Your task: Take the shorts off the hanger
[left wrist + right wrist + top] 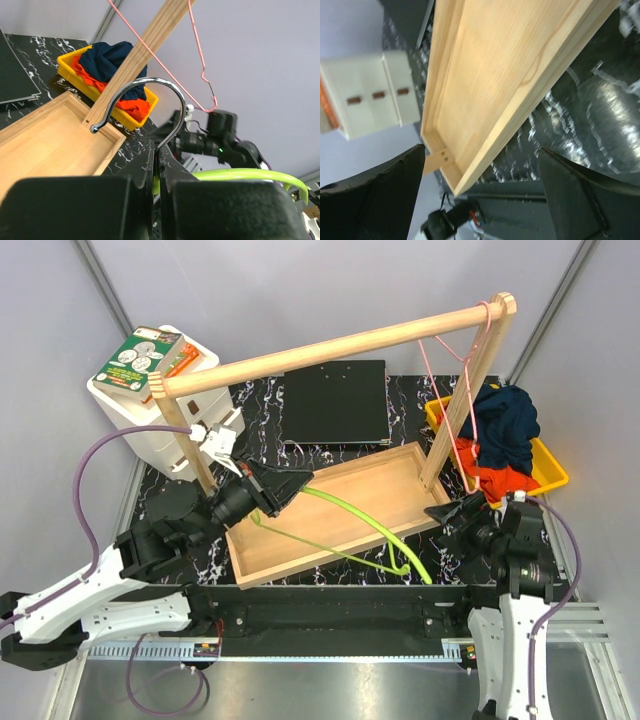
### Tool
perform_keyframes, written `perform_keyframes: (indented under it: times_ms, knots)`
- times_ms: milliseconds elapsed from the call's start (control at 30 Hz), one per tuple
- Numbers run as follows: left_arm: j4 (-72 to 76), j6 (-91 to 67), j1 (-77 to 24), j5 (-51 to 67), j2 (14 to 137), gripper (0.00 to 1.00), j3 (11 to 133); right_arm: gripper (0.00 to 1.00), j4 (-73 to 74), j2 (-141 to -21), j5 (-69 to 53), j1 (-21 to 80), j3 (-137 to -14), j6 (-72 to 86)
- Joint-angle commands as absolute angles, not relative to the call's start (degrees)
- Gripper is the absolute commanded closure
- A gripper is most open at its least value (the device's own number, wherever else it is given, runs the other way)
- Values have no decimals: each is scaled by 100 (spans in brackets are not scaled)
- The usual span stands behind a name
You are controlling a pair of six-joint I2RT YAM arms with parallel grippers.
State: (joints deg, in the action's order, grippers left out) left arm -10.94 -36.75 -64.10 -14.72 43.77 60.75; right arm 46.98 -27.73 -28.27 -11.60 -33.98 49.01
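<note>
Both pairs of shorts lie heaped in a yellow bin (552, 472) at the right, navy shorts (505, 420) over orange shorts (497, 480). The left wrist view shows them too, navy shorts (111, 56) over orange shorts (134, 106). My left gripper (295, 483) is shut on the neck of a bare lime-green hanger (370, 520), which slants over the wooden tray (330, 530). Its chrome hook (150, 84) rises from the left gripper (159, 150). My right gripper (450, 512) stands open by the tray's right end. In its own view the right gripper (482, 150) has nothing between its fingers.
A wooden rail (340, 345) on two posts spans the tray, with a bare pink wire hanger (455, 390) at its right end. A black clipboard (335, 402) lies behind. White drawers (150, 435) carrying a green box (140, 355) stand at the back left.
</note>
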Motion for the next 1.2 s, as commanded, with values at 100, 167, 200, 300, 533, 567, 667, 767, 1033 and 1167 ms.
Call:
perform_keyframes:
  times_ms: [100, 167, 200, 300, 533, 567, 667, 767, 1033, 1167]
  knots:
    - [-571, -3437, -6442, -1837, 4552, 100, 6143, 0, 5467, -2084, -4103, -721, -3226, 4791]
    - [-597, -3384, -6442, -1889, 4596, 100, 6161, 0, 5660, -1925, -4270, -598, -3348, 4362]
    - [-606, -3332, -6442, -1924, 4649, 100, 6161, 0, 5721, -1916, -4324, -537, -3383, 4264]
    - [-642, -3139, -6442, -1969, 4746, 100, 6144, 0, 5609, -2004, -4920, -194, -3349, 4166]
    - [-554, -2514, -6460, -1320, 4904, 100, 6029, 0, 6407, -2408, -5404, 658, -4699, 3305]
    - [-562, -2340, -6460, -1223, 4957, 100, 6029, 0, 6459, -2399, -5492, 772, -4850, 3218]
    - [-667, -2005, -6460, -783, 5027, 100, 6073, 0, 6871, -2653, -5301, 896, -5807, 2682]
    - [-861, -1829, -6460, -353, 5071, 100, 6196, 0, 7408, -3067, -4738, 896, -6853, 2268]
    - [-853, -1933, -6513, -307, 5247, 100, 6372, 0, 7067, -2980, -5862, 958, -7928, 2583]
    - [-888, -2547, -6548, -922, 5642, 100, 6722, 4, 7189, -2865, -5775, 1055, -7726, 2523]
